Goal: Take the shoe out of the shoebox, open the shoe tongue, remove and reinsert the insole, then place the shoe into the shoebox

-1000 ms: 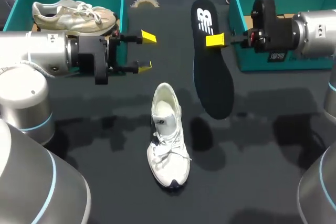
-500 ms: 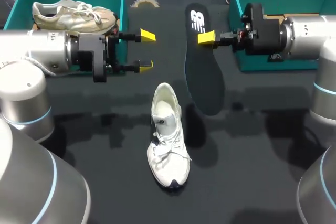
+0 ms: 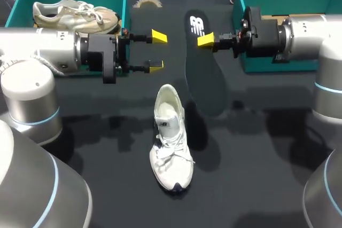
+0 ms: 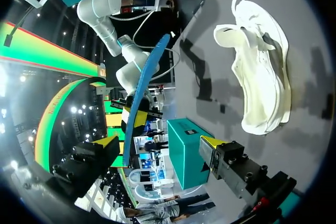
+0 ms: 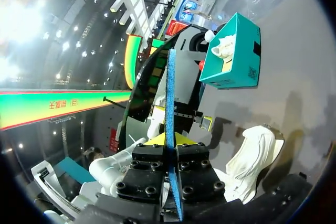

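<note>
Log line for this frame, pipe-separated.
stage: insole out | right gripper: shut on insole, held above table | left gripper: open, empty | white shoe: on table, upright

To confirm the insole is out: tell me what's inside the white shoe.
The shoe opening shows only pale lining; its toe end is hidden under tongue and laces. The insole hangs in the right gripper.

Head view lit evenly from overhead, soft overlapping shadows around shoe on dark table, pinpoint reflections upper centre; wrist views: strong lamp glare, heavy fisheye bending
</note>
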Tool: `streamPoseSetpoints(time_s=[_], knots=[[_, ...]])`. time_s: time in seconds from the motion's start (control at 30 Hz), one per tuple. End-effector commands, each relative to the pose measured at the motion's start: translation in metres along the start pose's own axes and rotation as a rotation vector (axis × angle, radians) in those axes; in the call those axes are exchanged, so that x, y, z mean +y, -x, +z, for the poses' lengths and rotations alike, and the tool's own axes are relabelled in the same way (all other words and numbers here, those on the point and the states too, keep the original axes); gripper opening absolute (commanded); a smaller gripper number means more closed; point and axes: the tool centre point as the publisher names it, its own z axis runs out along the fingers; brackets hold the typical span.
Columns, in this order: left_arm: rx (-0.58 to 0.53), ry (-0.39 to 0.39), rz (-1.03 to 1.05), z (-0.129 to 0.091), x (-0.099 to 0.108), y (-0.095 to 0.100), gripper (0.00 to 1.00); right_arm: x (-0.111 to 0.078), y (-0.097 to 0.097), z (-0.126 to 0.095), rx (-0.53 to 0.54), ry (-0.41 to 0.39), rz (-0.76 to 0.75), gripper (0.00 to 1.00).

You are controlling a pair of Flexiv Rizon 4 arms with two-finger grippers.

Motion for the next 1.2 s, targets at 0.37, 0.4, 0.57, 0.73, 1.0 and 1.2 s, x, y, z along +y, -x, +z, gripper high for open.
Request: streamPoseSetpoints(time_s=[0.37, 0.4, 0.57, 0.73, 1.0, 1.2], knots=[[-0.048, -0.024, 0.036, 0.022, -0.013, 0.004, 1.00, 0.027, 0.037, 0.019, 0.006, -0.041, 0.144, 0.00], [-0.049, -0.028, 0.041, 0.023, -0.014, 0.005, 1.00, 0.027, 0.039, 0.021, 0.004, -0.042, 0.155, 0.00], [-0.050, -0.027, 0.053, 0.028, -0.014, 0.004, 0.96, 0.030, 0.044, 0.023, 0.004, -0.025, 0.189, 0.00], [-0.060, -0.026, 0.055, 0.032, -0.014, 0.001, 0.90, 0.031, 0.044, 0.025, 0.005, -0.014, 0.204, 0.00], [-0.070, -0.017, 0.067, 0.037, -0.013, -0.001, 0.77, 0.029, 0.052, 0.025, -0.015, 0.010, 0.238, 0.00], [-0.068, -0.011, 0.071, 0.041, -0.012, -0.002, 0.56, 0.027, 0.056, 0.027, -0.021, 0.013, 0.257, 0.00]])
